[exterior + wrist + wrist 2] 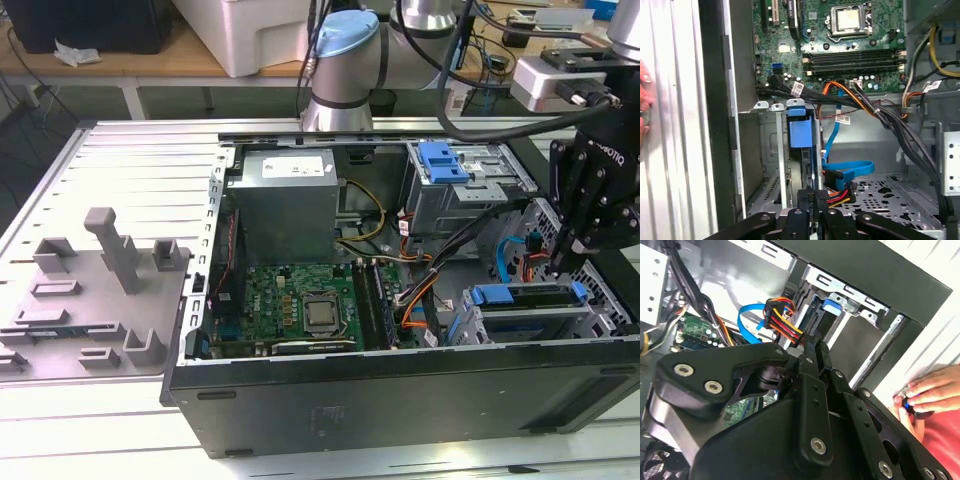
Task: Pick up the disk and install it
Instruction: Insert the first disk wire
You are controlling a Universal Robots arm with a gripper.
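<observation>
The disk (522, 297) sits edge-up in the lower drive bay at the exterior view's right end of the open computer case, its blue bracket framing it. In the first wrist view the disk's blue bracket (800, 133) stands in the slot between the bay's metal walls. My black gripper (553, 262) hangs just above that bay. Its fingers are closed on a black power plug (834, 192) with red, yellow and orange wires. In the second wrist view the gripper (812, 342) points toward the bay and the disk's blue tab (833, 305).
A blue data cable (847, 167) loops on the case floor near the bay. The motherboard (300, 300), a grey power-supply box (285, 195) and an upper metal cage with a blue latch (445, 165) fill the case. A person's hand (926, 390) rests beside the case. A grey fixture (100, 290) lies at the exterior view's left.
</observation>
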